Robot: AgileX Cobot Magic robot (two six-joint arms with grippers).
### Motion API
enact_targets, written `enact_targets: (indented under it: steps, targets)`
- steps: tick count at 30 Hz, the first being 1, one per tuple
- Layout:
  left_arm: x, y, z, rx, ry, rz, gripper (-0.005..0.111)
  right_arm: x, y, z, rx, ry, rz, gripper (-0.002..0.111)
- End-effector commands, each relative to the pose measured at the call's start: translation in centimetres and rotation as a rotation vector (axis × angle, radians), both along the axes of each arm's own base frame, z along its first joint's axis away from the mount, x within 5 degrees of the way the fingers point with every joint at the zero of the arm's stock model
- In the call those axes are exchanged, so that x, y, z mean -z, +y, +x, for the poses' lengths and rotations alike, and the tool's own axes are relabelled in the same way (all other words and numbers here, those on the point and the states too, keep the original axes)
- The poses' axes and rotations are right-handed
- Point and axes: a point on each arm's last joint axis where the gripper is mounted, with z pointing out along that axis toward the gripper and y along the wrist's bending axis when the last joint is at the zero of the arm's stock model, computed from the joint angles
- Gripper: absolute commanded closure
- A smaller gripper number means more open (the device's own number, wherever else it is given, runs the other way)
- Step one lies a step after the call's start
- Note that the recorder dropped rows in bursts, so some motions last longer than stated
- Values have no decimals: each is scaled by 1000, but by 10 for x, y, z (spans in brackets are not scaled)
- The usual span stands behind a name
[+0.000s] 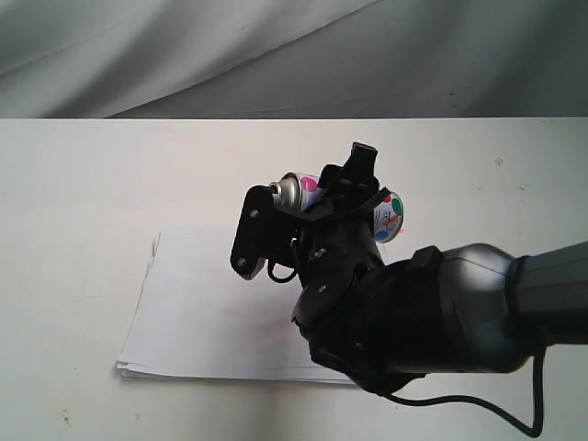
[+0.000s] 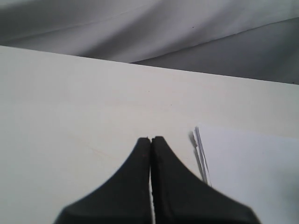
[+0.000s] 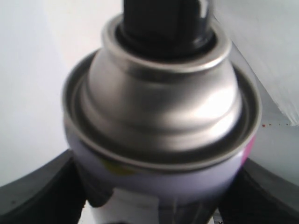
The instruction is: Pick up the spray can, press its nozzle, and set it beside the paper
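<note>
Grey cloth [image 1: 184, 55] hangs in folds behind a pale white table [image 1: 83, 184], where a two-armed robot works over a stack of paper [image 1: 202, 303].

From the right of the exterior view, the right arm [image 1: 478, 308] reaches across the sheets, and its bulky black wrist fills the foreground. The right gripper [image 1: 342, 197] is clamped on the spray can [image 1: 292, 188], which lies nearly on its side in the claw. The can's domed silver top points left, and its white label with blue, pink and green dots shows past the black fingers on the right. Seen from this camera, the can sits over the far edge of the paper, towards the stack's right-hand end.

In the right wrist view the spray can [image 3: 159, 107] fills almost the whole picture, dome towards the lens, with a black finger [image 3: 37, 191] pressed against each side of its body. A dark part sits at the nozzle, too blurred and too close to tell what it is.

The left gripper [image 2: 151, 140] is seen only by its own wrist camera. Its two black fingers are closed tip to tip with nothing between them, and they hang over bare table. One corner of the paper [image 2: 252, 172] lies near it, the sheets slightly fanned at the edge.
</note>
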Motion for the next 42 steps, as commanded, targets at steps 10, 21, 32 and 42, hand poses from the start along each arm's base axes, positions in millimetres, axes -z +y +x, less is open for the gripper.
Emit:
enact_targets:
  steps: [10,21,32,42]
  targets:
    - [-8,-2,2,27,-105,20,107,-9,-1,2,4,-59,-25,108]
    - [-19,-5,3,41,-226,-79,107,-9,-1,2,3,-58,-27,108]
    - [-21,-5,3,-8,-273,-557,107,-9,-1,2,4,-59,-25,108]
    - [-98,-10,9,71,-133,-228,107,-9,-1,2,4,-59,-25,108]
